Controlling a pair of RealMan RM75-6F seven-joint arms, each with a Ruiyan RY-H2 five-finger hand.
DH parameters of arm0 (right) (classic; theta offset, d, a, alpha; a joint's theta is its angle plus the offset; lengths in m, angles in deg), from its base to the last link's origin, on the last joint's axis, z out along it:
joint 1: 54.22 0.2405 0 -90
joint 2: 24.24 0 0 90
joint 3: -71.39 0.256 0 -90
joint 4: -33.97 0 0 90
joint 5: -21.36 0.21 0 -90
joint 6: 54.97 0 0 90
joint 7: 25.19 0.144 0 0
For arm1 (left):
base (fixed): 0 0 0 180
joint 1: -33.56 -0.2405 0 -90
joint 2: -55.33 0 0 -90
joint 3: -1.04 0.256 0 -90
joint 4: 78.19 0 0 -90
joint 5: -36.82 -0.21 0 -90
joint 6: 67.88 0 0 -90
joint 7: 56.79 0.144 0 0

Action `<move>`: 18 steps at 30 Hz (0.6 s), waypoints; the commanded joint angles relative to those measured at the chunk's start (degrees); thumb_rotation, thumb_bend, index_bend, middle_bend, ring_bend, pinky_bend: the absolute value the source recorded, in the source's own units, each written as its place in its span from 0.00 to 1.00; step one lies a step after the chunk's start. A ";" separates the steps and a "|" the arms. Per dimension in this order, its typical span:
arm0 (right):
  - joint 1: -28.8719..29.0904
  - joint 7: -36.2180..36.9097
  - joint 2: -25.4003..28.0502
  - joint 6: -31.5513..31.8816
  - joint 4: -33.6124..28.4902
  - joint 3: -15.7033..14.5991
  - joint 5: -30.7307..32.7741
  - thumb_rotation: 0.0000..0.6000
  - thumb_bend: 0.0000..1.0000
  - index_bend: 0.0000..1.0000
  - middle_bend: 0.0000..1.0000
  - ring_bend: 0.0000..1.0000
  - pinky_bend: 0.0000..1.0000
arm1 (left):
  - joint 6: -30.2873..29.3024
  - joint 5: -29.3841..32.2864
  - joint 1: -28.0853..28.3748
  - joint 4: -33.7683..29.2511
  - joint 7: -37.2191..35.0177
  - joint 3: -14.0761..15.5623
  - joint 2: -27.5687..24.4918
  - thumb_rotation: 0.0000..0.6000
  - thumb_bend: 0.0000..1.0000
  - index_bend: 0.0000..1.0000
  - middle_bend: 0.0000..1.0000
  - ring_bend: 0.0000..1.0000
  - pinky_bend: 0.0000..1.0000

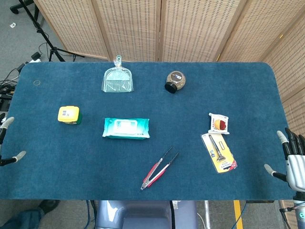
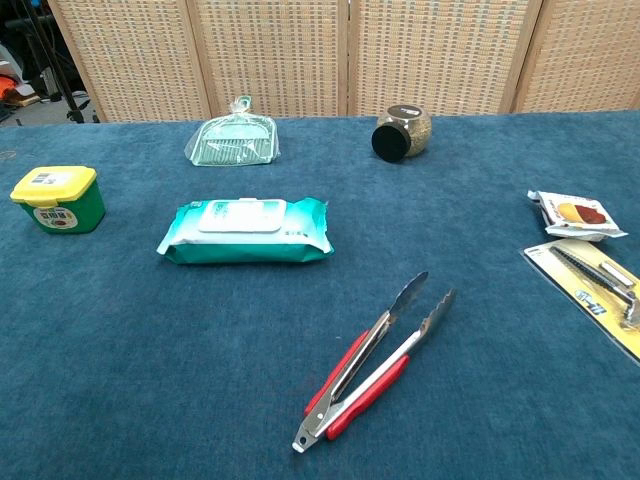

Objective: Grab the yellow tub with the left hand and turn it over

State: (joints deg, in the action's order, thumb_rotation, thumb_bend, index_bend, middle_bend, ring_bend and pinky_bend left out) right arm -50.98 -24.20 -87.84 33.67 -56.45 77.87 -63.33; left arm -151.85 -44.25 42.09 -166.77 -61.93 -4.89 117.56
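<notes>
Head view shows the yellow tub (image 1: 69,115) standing upright, yellow lid on top, on the left part of the blue worktop (image 1: 143,162), to the left of the teal wipes pack (image 1: 126,128) and well apart from it. The left robot hand (image 1: 6,140) shows only as fingertips at the left edge of the frame, over the edge of the worktop and clear of the tub; the fingers seen are spread apart and nothing is between them. The right robot hand (image 1: 291,160) rests off the right edge with its fingers extended and apart, holding nothing. Neither hand appears in the chest view, where the tub (image 2: 58,198) sits near the left border with open cloth all around it.

By this layout the task looks to be at its very start: the reach has not begun and the tub is untouched. The next move probably calls for carrying the left robot hand inward and forward to the tub, opening wide enough to span the lid and green body, closing firmly on its sides, lifting it free of the cloth, and only then rolling the wrist to invert it.
</notes>
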 commanded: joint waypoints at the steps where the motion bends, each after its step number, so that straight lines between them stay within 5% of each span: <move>1: 0.01 0.01 0.00 -0.02 -0.03 0.01 0.02 1.00 0.00 0.00 0.00 0.00 0.00 | 0.06 -0.01 0.00 -0.01 -0.01 0.00 0.00 1.00 0.00 0.00 0.00 0.00 0.00; 12: -0.01 0.61 0.20 -0.24 -0.13 0.09 0.29 1.00 0.00 0.00 0.00 0.00 0.00 | 2.49 0.18 1.30 1.68 -1.49 -0.38 0.29 1.00 0.00 0.00 0.00 0.00 0.00; 18: 0.03 1.17 0.44 -0.51 -0.20 0.54 1.16 1.00 0.00 0.00 0.00 0.00 0.00 | 10.16 2.75 6.63 7.49 -5.13 -3.07 2.94 1.00 0.00 0.00 0.00 0.00 0.00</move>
State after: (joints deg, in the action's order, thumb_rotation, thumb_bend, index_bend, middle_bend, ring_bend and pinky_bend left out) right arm -50.95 -23.09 -87.43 33.22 -56.67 78.37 -62.24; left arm -144.77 -42.69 46.40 -161.60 -65.58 -6.76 119.31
